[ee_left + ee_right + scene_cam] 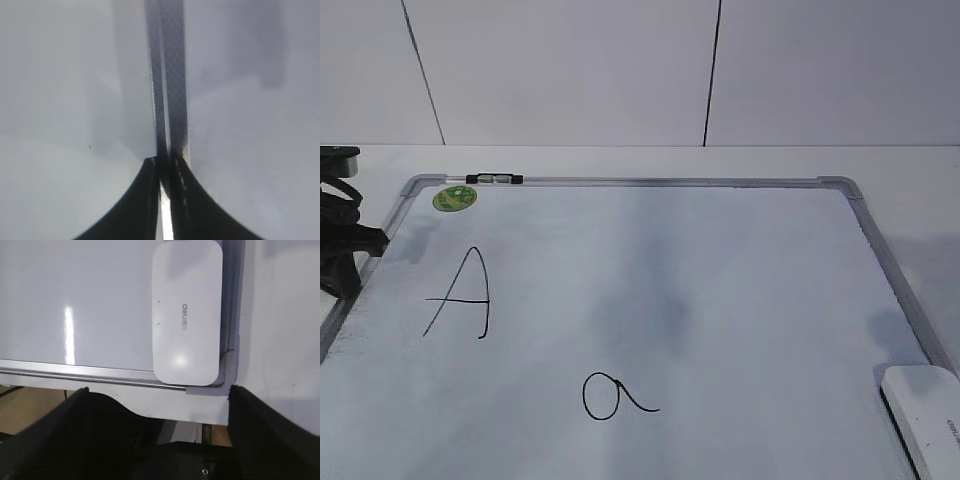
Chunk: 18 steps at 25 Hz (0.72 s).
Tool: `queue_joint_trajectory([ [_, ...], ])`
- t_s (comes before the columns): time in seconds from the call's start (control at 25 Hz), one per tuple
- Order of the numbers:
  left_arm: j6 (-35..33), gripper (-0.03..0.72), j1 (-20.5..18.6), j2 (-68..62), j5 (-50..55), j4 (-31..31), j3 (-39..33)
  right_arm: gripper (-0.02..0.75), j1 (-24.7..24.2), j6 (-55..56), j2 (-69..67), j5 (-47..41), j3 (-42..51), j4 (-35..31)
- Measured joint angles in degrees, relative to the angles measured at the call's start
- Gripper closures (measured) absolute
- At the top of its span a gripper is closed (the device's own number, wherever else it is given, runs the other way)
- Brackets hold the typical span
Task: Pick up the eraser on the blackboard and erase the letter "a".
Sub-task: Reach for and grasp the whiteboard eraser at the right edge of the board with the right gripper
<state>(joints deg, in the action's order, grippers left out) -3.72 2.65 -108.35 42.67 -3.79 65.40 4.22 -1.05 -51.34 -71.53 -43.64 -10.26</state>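
Observation:
The blackboard [720, 260] is a white board in a grey frame lying flat on the table. The small cursive letter "a" [610, 397] sits at its front middle. The white eraser [925, 415] lies on the board's front right corner, and it also shows in the right wrist view [186, 315] with grey lettering. My right gripper [157, 390] is open and empty, hovering just in front of the eraser over the table's front edge; it is out of the exterior view. My left gripper [165, 165] is shut and empty above the board's left frame rail [170, 75].
A capital "A" [460, 295] is drawn at the board's left. A round green sticker [454, 198] and a small black-and-clear marker [494, 179] sit at the far left corner. The left arm [342, 245] rests at the board's left edge. A white wall stands behind.

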Motion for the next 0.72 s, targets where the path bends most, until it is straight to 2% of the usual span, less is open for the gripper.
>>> queue_joint_trajectory([
  [0.28, 0.0, 0.671, 0.0, 0.0, 0.0, 0.0, 0.13, 0.09, 0.25, 0.0, -8.01, 0.8, 0.96, 1.1],
  [0.72, 0.0, 0.671, 0.0, 0.0, 0.0, 0.0, 0.13, 0.1, 0.25, -2.62, -19.29, 7.67, 0.96, 1.77],
])
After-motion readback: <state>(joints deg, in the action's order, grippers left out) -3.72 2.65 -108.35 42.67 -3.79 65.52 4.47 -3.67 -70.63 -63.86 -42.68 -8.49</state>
